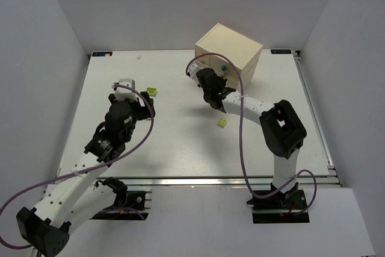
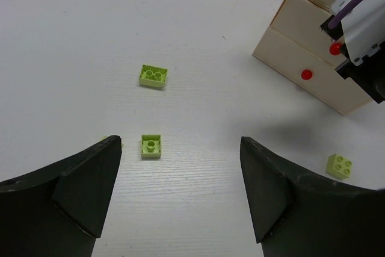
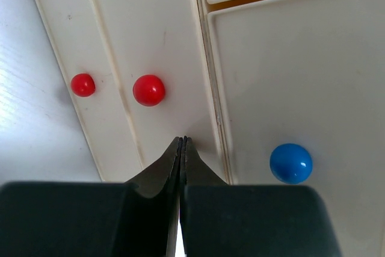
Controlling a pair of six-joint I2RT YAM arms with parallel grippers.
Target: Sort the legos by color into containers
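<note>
Left gripper [image 2: 179, 148] hangs over the left side of the white bench [image 1: 180, 154], jaws spread wide and empty, with open surface on every side. Two lime legos lie just beyond it, a larger lego [image 2: 153, 76] farther off and a smaller lego [image 2: 151, 146] between the fingertips' line. A third lego [image 1: 222, 123] sits mid-bench beside the right arm. Right gripper [image 3: 182, 141], jaws pressed shut on nothing, points at the front of the cream chest [image 1: 231, 49] at the far right, between a red knob [image 3: 148, 89] and a blue knob [image 3: 291, 163]. White walls close in left, far and right.
</note>
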